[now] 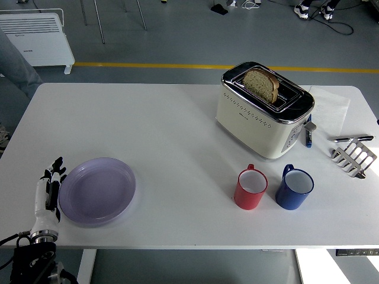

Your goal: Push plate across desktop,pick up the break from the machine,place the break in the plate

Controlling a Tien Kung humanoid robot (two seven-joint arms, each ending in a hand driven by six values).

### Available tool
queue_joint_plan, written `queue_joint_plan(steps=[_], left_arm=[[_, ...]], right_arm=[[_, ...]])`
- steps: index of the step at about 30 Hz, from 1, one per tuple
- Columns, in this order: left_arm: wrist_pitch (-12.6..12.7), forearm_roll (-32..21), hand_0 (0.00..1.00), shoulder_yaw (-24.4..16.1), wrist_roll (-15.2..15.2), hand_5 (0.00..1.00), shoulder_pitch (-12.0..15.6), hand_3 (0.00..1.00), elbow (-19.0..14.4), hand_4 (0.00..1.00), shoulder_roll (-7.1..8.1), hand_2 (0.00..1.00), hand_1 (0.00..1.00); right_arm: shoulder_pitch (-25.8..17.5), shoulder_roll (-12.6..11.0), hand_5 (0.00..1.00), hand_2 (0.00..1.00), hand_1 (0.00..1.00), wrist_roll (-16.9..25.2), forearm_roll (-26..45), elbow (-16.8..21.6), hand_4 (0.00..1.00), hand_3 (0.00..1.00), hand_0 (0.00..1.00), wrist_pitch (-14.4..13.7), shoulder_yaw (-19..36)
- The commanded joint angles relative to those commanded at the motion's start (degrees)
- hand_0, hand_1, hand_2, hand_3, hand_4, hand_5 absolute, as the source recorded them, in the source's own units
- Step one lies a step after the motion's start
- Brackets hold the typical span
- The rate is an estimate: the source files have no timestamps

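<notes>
A pale purple plate [97, 190] lies at the table's near left. My left hand [50, 190] is flat and edge-on right at the plate's left rim, fingers straight and holding nothing. A cream and chrome toaster [264, 110] stands at the right of middle, with a slice of bread [262, 85] standing up out of its slot. My right arm is out of view.
A red mug [251, 187] and a blue mug [294, 187] stand in front of the toaster. A metal toast rack [354, 156] and a pen lie at the right edge, with white paper [329, 106] behind. A person's jeans leg shows at the far left.
</notes>
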Motion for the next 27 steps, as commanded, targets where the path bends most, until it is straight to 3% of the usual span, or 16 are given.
queue_joint_plan(steps=[19, 27], left_arm=[[-1.4, -1.5, 0.834, 4.0, 0.6, 0.998, -2.8, 0.868, 1.2, 0.610, 0.13, 0.947, 0.877], [-2.7, -2.6, 0.830, 7.7, 1.6, 0.998, -4.0, 0.868, 1.6, 0.604, -0.13, 0.946, 0.877]], right_arm=[[0.4, 0.4, 0.584, 0.688, 0.689, 0.0, 0.1, 0.0, 0.527, 0.683, 0.767, -0.1, 0.4], [0.5, 0.4, 0.582, 0.689, 0.689, 0.0, 0.1, -0.1, 0.521, 0.682, 0.767, 0.0, 0.3]])
